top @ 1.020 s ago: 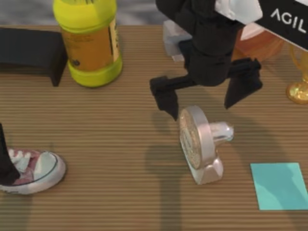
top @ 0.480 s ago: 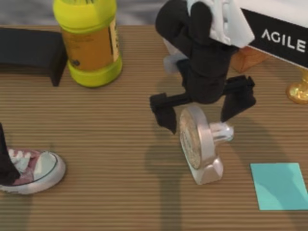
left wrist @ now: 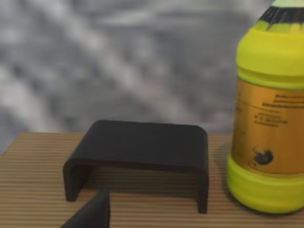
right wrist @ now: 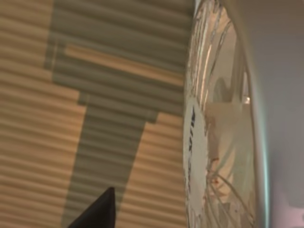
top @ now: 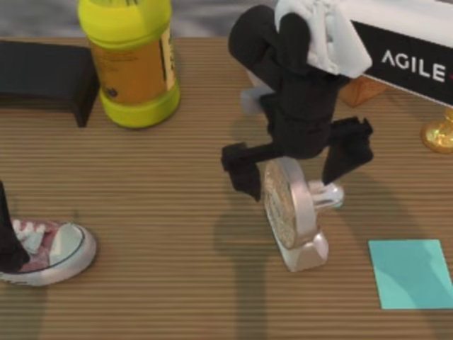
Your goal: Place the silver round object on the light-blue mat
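The silver round object (top: 290,212) stands on edge on its flared foot in the middle of the table, its speckled face turned left and its stubby cylinder pointing right. My right gripper (top: 291,180) hangs over it, open, with one black finger on either side of the disc's top and neither touching. The right wrist view shows the disc's face (right wrist: 213,142) close up beside one black fingertip (right wrist: 97,211). The light-blue mat (top: 410,273) lies flat at the front right, apart from the disc. My left arm (top: 6,227) is parked at the left edge, its fingertip (left wrist: 92,211) showing.
A yellow bottle (top: 134,64) and a black stand (top: 42,74) are at the back left. A sneaker (top: 49,251) lies front left. A grey cube (top: 249,64) and an orange block (top: 364,88) sit behind the right arm; a gold trophy (top: 440,131) stands far right.
My right gripper has come down and forward, so its open fingers now flank the disc's top. The disc, the mat and the left arm have not moved.
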`<state>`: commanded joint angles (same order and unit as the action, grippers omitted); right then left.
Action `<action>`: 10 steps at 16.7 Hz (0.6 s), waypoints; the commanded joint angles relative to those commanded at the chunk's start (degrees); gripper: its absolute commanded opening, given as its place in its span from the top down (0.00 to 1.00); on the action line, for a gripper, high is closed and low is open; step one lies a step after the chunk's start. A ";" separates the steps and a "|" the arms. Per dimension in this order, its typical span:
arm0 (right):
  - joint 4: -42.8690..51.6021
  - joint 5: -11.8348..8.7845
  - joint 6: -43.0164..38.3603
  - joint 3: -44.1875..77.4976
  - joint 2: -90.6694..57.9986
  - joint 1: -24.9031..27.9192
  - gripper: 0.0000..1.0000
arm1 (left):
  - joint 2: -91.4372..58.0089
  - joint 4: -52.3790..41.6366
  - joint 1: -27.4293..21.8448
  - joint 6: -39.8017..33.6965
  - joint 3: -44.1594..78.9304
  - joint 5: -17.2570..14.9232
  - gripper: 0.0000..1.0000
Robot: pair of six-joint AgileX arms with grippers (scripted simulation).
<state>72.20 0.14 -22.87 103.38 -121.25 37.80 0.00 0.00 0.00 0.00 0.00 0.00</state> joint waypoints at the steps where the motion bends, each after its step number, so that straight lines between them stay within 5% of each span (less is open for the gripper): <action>1: 0.00 0.00 0.00 0.00 0.00 0.00 0.23 | 0.00 0.00 0.00 0.00 0.00 0.00 0.00; 10: 0.00 0.00 0.00 0.00 0.00 0.00 0.90 | 0.00 0.00 0.00 0.00 0.00 0.00 0.00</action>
<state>72.20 0.14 -22.87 103.38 -121.25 37.80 0.00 0.00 0.00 0.00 0.00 0.00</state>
